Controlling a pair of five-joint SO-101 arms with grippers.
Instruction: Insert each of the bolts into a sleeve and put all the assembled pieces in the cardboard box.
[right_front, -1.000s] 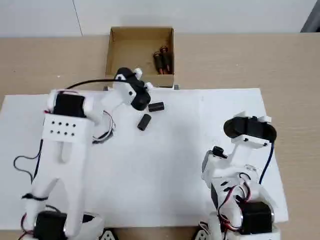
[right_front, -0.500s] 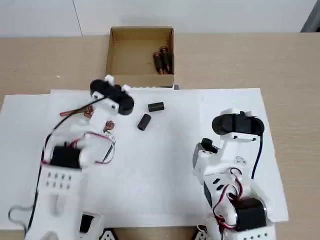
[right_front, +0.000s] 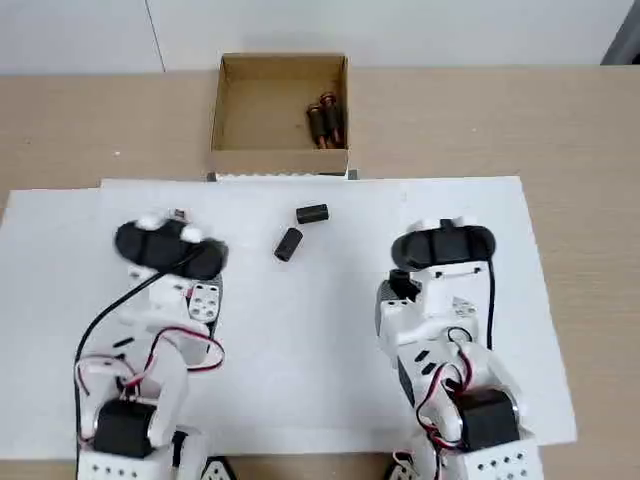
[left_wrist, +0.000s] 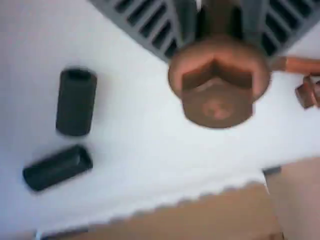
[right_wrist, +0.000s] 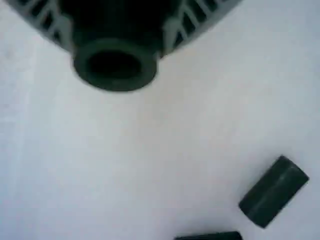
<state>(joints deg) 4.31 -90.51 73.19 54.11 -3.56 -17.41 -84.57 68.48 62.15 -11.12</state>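
Note:
In the left wrist view my left gripper is shut on a copper bolt, whose hex head faces the camera. From above, the left gripper hangs over the left part of the white sheet. My right gripper is shut on a black sleeve with its open end toward the camera; from above the right gripper sits right of centre. Two loose black sleeves lie between the arms. The cardboard box at the back holds assembled pieces.
A white paper sheet covers the wooden table in front of the box. More copper bolts lie on the sheet near the left gripper, and one bolt shows just behind it from above.
The left arm has drawn back from the box's front edge toward the near side, carrying a bolt. The right arm has shifted left and slightly farther back.

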